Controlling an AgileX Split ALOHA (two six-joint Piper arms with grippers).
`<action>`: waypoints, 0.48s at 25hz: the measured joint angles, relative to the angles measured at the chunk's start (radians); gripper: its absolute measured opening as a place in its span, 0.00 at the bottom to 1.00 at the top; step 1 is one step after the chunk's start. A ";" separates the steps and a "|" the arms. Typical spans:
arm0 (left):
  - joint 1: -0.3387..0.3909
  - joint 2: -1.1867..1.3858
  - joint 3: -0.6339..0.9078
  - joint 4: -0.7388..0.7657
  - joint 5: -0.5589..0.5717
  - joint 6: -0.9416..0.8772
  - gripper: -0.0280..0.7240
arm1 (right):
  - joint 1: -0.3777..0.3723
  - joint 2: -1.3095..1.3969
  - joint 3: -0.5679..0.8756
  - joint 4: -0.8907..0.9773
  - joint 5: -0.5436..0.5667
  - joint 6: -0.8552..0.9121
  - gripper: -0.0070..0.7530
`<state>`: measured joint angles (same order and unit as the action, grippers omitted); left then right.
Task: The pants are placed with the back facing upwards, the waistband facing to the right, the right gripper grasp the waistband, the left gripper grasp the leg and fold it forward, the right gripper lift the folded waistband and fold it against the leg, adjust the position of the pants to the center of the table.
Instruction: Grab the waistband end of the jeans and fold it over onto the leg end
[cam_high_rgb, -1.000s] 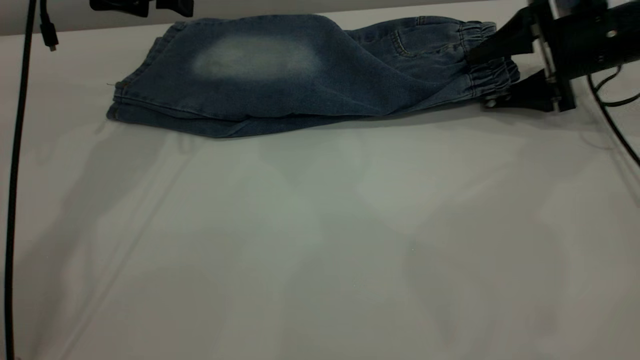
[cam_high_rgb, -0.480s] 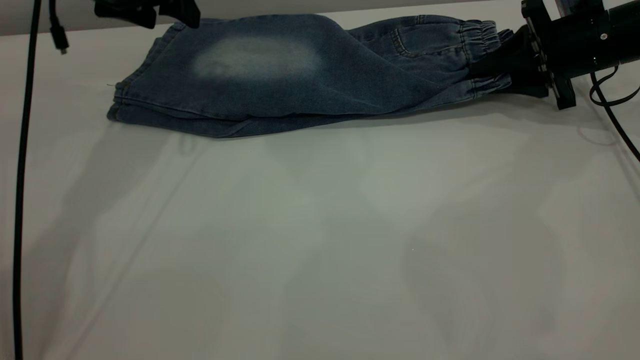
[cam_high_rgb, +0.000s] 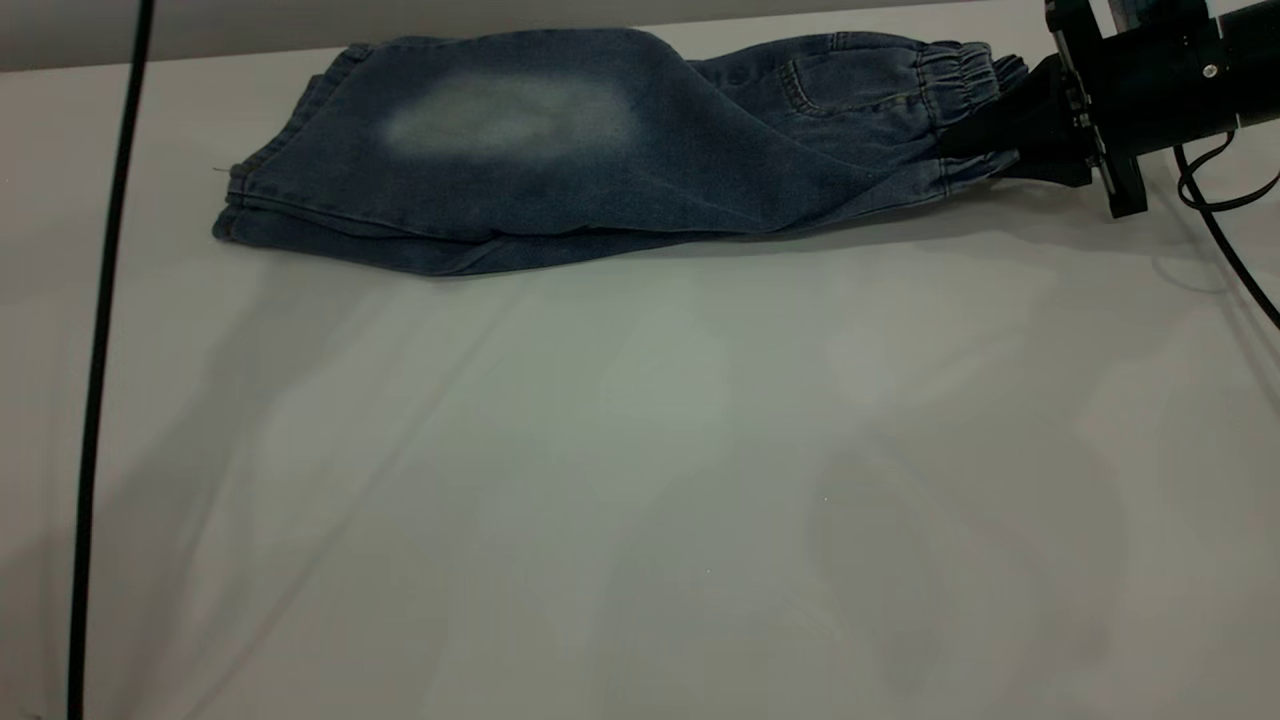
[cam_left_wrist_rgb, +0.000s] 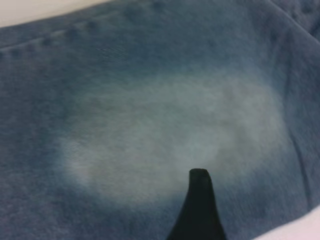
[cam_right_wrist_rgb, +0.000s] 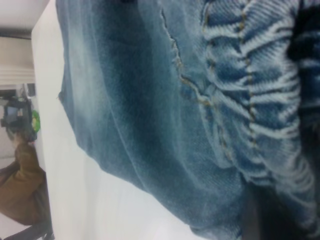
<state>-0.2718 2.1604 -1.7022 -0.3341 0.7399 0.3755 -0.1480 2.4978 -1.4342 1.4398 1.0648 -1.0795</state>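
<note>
The pants (cam_high_rgb: 600, 170) lie folded lengthwise along the far side of the table (cam_high_rgb: 640, 450), hems to the left, with a whitish faded patch (cam_left_wrist_rgb: 150, 125) on the top layer. The gathered waistband (cam_high_rgb: 955, 80) points right. My right gripper (cam_high_rgb: 985, 140) is shut on the waistband's end, and the ruched denim (cam_right_wrist_rgb: 260, 100) fills the right wrist view between its dark fingers (cam_right_wrist_rgb: 280, 210). Of my left gripper only one black fingertip (cam_left_wrist_rgb: 200, 195) shows, hovering over the faded patch; it is out of the exterior view. The upper leg is in plain view.
A black cable (cam_high_rgb: 100, 350) hangs down the left side of the exterior view. Another cable (cam_high_rgb: 1230, 230) loops behind the right arm. The table's far edge (cam_high_rgb: 200, 55) runs just behind the pants. A person in a brown sleeve (cam_right_wrist_rgb: 22, 185) stands beyond the table.
My right gripper, open around the waistband a second ago, has shut on it. My left gripper has left the top left of the exterior view, and the hanging cable has swung right.
</note>
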 joint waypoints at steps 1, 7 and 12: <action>-0.009 0.014 -0.029 0.017 0.032 -0.008 0.74 | 0.000 0.000 0.000 0.000 0.002 0.000 0.06; -0.032 0.123 -0.171 0.081 0.173 -0.026 0.74 | 0.000 0.000 0.000 0.000 0.003 0.002 0.06; -0.047 0.233 -0.260 0.095 0.232 -0.026 0.74 | 0.000 0.000 0.000 0.000 0.003 0.002 0.06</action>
<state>-0.3188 2.3936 -1.9617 -0.2395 0.9717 0.3495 -0.1480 2.4978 -1.4342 1.4398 1.0682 -1.0772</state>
